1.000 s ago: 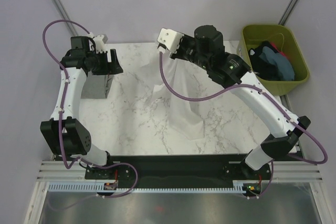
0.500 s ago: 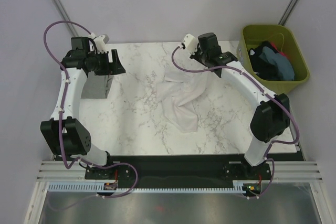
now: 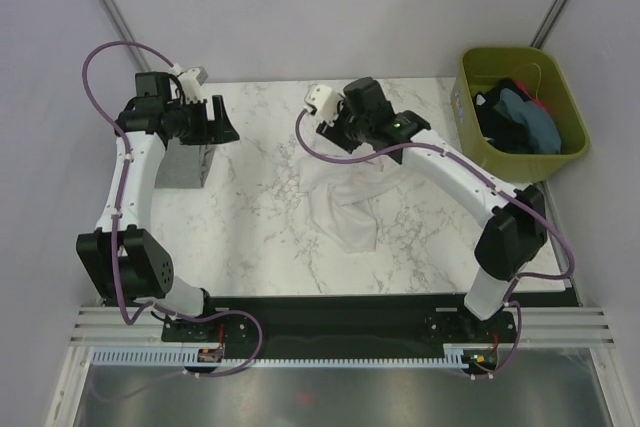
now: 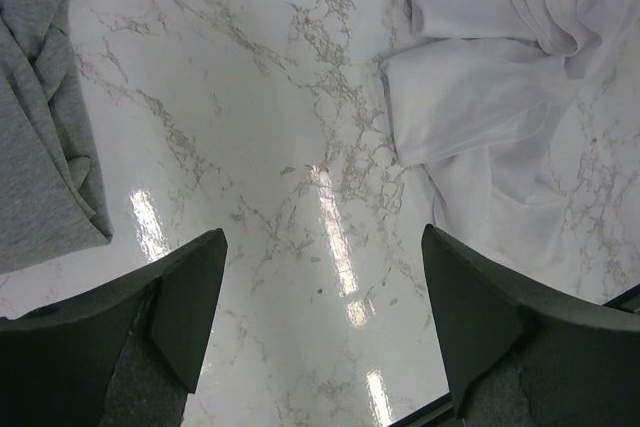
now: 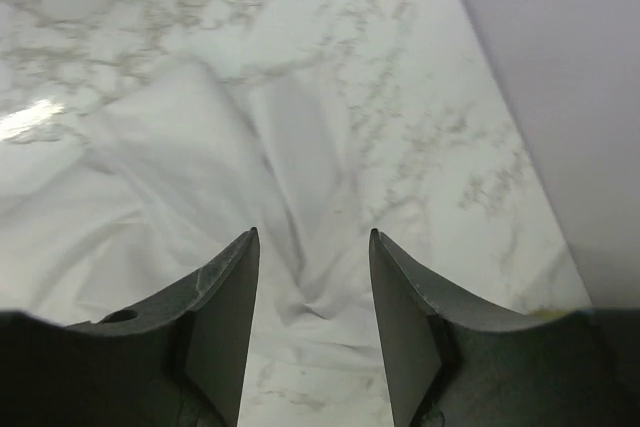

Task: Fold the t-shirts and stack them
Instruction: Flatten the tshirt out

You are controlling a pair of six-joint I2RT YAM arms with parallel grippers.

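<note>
Marble tabletop (image 3: 255, 247) is partly covered by a crumpled white t-shirt (image 3: 345, 212); above it the right gripper (image 5: 312, 247) is held partly spread, the left gripper (image 4: 322, 247) spread wide, both empty.

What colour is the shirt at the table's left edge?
Grey; the shirt shows best in the left wrist view.

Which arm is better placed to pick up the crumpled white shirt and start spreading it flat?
Right. The right gripper hovers open directly over the white t-shirt. The left gripper is open too, but sits beside the grey t-shirt, farther from the white cloth.
</note>
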